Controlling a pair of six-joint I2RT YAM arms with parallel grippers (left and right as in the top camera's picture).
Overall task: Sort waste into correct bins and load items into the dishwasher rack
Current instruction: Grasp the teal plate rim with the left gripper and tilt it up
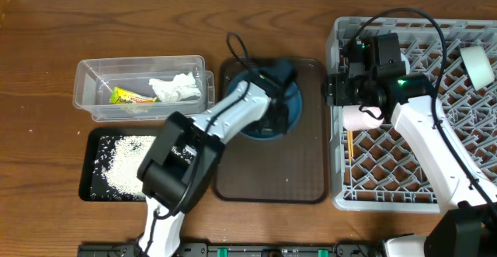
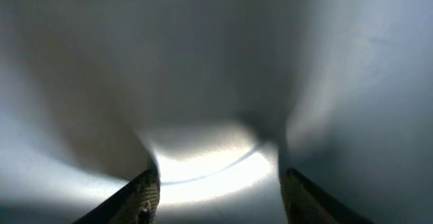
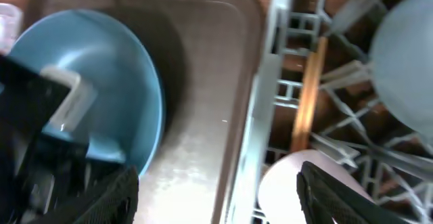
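The dark blue plate (image 1: pixel 289 111) lies on the brown serving tray (image 1: pixel 307 171). My left gripper (image 1: pixel 273 94) is right over the plate, jaws open (image 2: pixel 220 183), and a blurred blue-grey surface fills its view. My right gripper (image 1: pixel 342 88) hovers open (image 3: pixel 216 190) over the left edge of the grey rack (image 1: pixel 419 187), just above the pink cup (image 1: pixel 359 118) (image 3: pixel 298 183) lying inside. A chopstick (image 1: pixel 350 144) (image 3: pixel 308 95) and a pale bowl (image 1: pixel 475 64) (image 3: pixel 406 55) are in the rack. The plate also shows in the right wrist view (image 3: pixel 115 68). The pale green bowl is in view.
The clear tub (image 1: pixel 93 82) at the left holds the crumpled white tissue (image 1: pixel 175 88) and the yellow-green wrapper (image 1: pixel 128 96). The black tray (image 1: pixel 87 175) in front of it holds the white rice grains (image 1: pixel 124 168). My left arm stretches across the brown tray's left side.
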